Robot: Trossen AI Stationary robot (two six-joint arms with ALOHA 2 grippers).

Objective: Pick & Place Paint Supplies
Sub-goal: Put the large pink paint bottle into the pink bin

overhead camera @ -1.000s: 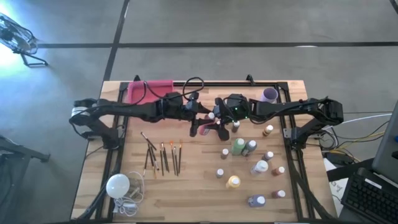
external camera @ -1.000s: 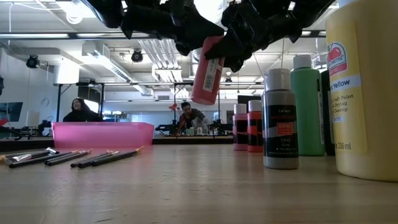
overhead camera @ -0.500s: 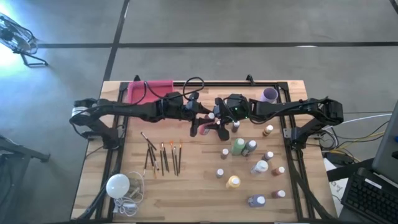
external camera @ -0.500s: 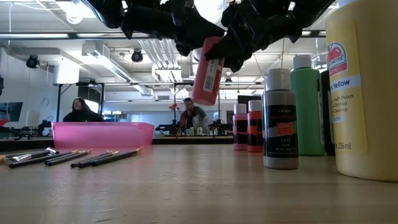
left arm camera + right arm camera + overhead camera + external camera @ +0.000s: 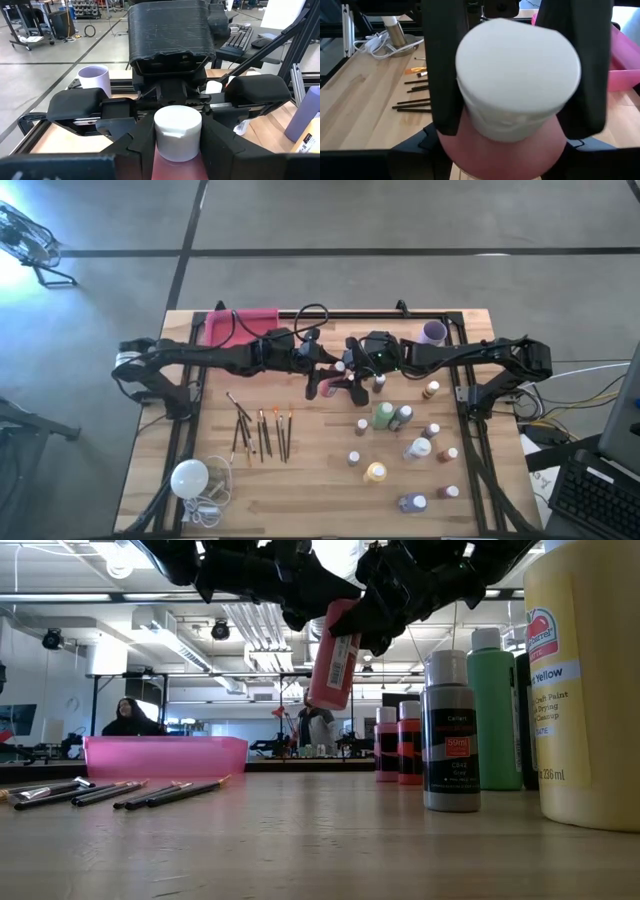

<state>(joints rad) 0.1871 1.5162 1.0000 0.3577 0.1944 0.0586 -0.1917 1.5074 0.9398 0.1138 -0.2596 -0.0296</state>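
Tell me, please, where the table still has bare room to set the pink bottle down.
Bare wood lies between the paintbrushes and the bottle cluster, and along the near edge beside the white bulb. The right side is crowded. The pink bin sits at the far left corner.

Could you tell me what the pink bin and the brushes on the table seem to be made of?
Pink bin: probably plastic, with a smooth, slightly translucent, evenly coloured wall. Brushes: likely wooden handles, thin and dark brown, with what look like metal ferrules; too small to be sure.
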